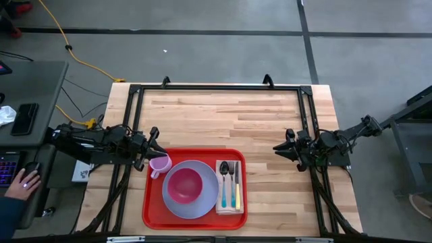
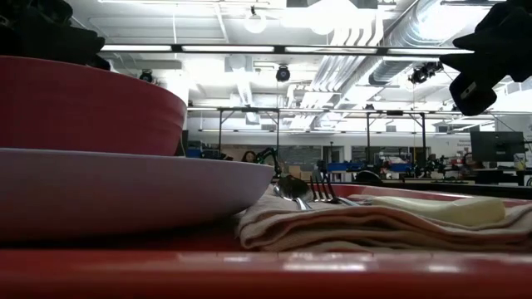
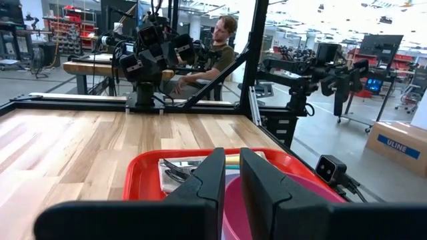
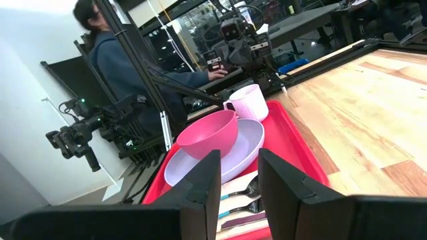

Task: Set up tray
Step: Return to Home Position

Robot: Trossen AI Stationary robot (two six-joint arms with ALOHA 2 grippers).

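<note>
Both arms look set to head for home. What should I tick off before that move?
1. Left gripper empty, fingers slightly apart: ok.
2. Right gripper empty, open, off the tray: ok.
3. Left gripper clear of the cup: ok; it only looks very close in the high view.
4. Bowl on plate, both on the tray: ok.
5. Spoon, fork and knife side by side on the napkin, right of the plate: ok.
</note>
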